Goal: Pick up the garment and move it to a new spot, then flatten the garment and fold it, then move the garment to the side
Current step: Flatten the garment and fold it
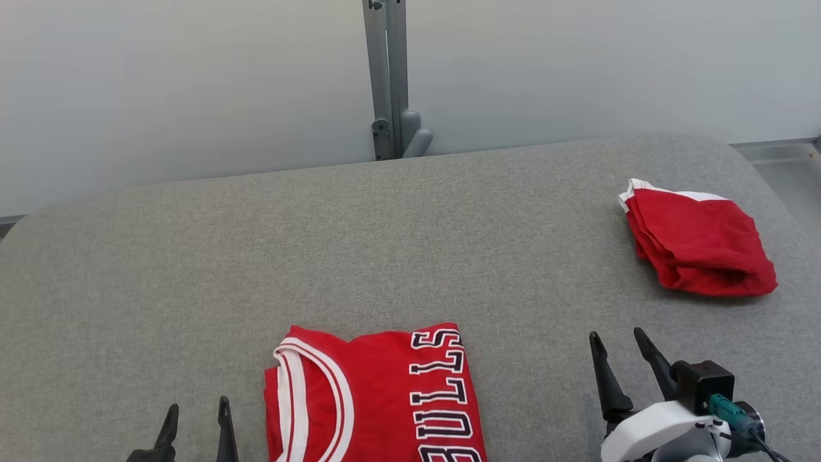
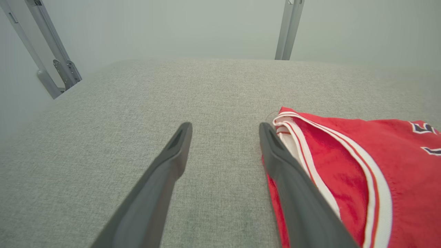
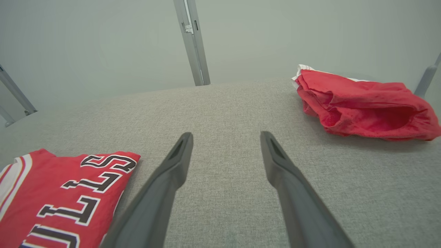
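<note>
Left jaws: the left gripper [image 1: 198, 404] stood with its two dark fingers wide apart and gripped nothing; only bare grey cloth showed between them.
Left jaws and jersey: the jersey [image 1: 378, 398] lay just beside this gripper, on its right. In the left wrist view the finger nearer the jersey [image 2: 293, 193] overlapped the striped collar edge. Whether it touched the fabric could not be told.
Right jaws: the right gripper [image 1: 616, 333] also stood spread and empty, over bare cloth near the table's near edge.
Right jaws and jersey: the jersey's lettered side lay to this gripper's left, with a strip of bare table between them.
Jersey: it was red and folded into a neat flat rectangle. It lay at the middle of the near edge, between the two grippers, and ran out of the bottom of the head view. The white-banded collar faced the left side, and black letters edged in white ran along the right side.
Second garment: a red garment [image 1: 699, 240] with a white band lay in a folded bundle near the far right corner. It was beyond the right gripper and well apart from the jersey.
Table [image 1: 385, 244]: its top was grey cloth, with rounded far corners.
Behind the far edge: a grey metal post [image 1: 387, 77] rose against a pale wall.
</note>
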You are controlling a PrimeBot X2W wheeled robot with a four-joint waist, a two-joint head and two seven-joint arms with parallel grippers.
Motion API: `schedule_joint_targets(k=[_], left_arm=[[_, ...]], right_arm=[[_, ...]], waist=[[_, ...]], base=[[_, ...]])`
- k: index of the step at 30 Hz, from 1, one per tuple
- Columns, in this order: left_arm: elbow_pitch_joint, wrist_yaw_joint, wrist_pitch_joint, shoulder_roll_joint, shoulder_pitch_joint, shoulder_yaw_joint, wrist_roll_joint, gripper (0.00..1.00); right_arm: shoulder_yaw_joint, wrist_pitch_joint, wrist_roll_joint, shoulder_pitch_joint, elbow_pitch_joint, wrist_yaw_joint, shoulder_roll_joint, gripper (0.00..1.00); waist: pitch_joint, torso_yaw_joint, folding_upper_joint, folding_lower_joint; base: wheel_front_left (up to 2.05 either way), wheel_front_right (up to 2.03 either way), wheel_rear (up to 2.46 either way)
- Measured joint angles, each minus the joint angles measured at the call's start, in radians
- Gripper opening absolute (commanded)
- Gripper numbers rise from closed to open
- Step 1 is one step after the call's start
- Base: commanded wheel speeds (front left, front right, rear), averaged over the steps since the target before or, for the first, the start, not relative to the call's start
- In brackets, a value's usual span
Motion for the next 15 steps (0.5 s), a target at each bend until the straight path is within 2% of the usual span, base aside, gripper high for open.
schedule_joint_targets(k=[15], left_arm=[[-0.003, -0.018, 0.0, 0.0, 0.013, 0.004, -0.034, 1.0]], right_arm=[[-0.006, 0.0, -0.008, 0.016, -0.012, 0.0, 0.004, 1.0]], waist=[[-0.005, 0.0, 0.0, 0.0]], base=[[0.0, 0.0, 0.0]])
